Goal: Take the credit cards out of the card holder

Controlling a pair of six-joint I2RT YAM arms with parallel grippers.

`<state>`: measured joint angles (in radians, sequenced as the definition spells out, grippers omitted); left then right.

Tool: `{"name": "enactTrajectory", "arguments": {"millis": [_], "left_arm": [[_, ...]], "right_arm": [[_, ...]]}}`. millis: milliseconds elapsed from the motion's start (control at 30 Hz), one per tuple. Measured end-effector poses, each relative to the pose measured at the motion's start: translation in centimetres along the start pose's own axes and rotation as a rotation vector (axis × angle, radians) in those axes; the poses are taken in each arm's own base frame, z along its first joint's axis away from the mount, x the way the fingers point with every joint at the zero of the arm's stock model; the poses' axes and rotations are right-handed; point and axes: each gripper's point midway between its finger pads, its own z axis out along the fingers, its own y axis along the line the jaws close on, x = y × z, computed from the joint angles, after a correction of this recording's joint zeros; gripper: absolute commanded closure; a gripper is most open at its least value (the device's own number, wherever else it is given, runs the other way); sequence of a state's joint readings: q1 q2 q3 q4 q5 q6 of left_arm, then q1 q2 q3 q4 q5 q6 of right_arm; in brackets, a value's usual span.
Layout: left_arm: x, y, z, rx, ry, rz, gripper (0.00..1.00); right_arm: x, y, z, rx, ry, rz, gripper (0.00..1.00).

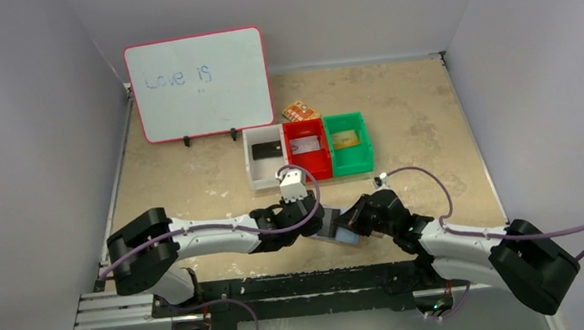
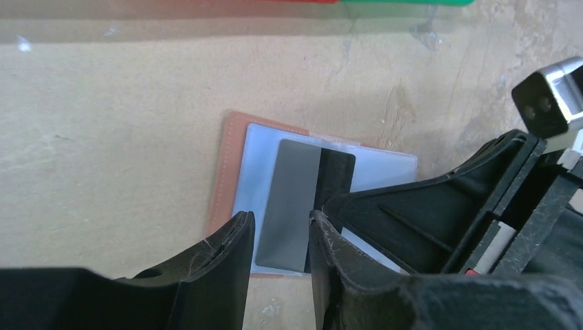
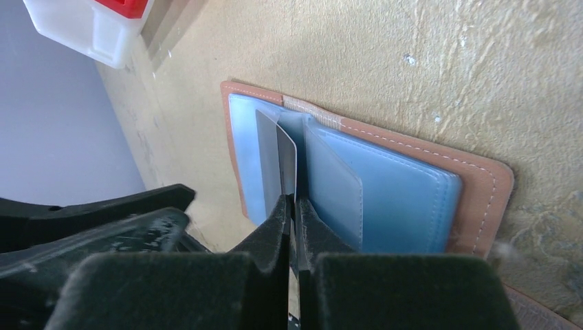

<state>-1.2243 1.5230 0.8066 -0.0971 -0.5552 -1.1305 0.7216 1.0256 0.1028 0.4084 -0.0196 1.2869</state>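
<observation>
The holder (image 3: pixel 412 199) lies open and flat on the table, blue side up, with the red and green bins beyond it on the side away from the arms. A grey card (image 2: pixel 295 199) with a dark stripe sits among the clear sleeves at the holder's middle. The right gripper (image 3: pixel 292 206) has its fingers pressed together. In its own view they seem to pinch one edge of the card, which stands slightly lifted off the holder, though how deep the bite goes cannot be told. The left gripper (image 2: pixel 278 220) hangs just above the holder with its fingers apart, gripping nothing, and one end of the card shows in the gap. The step in hand looks to be drawing this card free of its sleeve. To do it well, the pull should run straight out of the sleeve's mouth and low over the holder, since a twist would likely wedge the card's corners in the plastic. The holder looks light and nothing weighs it down, so it may slide or fold up with the card. The left gripper would best press on the holder's tan rim or blue page beside the card, not on the card itself. A thin edge grip can slip, so the draw should be slow.
</observation>
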Motion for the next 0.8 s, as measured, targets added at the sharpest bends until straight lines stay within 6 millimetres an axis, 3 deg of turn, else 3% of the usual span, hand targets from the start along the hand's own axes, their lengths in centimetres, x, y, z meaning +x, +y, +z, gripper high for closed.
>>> {"name": "enactTrajectory", "arguments": {"millis": [233,533,800], "left_arm": [[3.2,1.0,1.6,-0.038,0.087,-0.003,0.65],[3.5,1.9,2.0,-0.081,0.080,-0.044,0.67],[3.8,2.7,2.1,-0.071,0.043,-0.110,0.80]], "right_arm": [[0.0,0.0,0.0,0.000,0.000,0.000,1.00],[-0.2,0.6,-0.5,-0.021,-0.009,0.000,1.00],[-0.6,0.0,-0.8,0.001,-0.034,0.003,1.00]]}}
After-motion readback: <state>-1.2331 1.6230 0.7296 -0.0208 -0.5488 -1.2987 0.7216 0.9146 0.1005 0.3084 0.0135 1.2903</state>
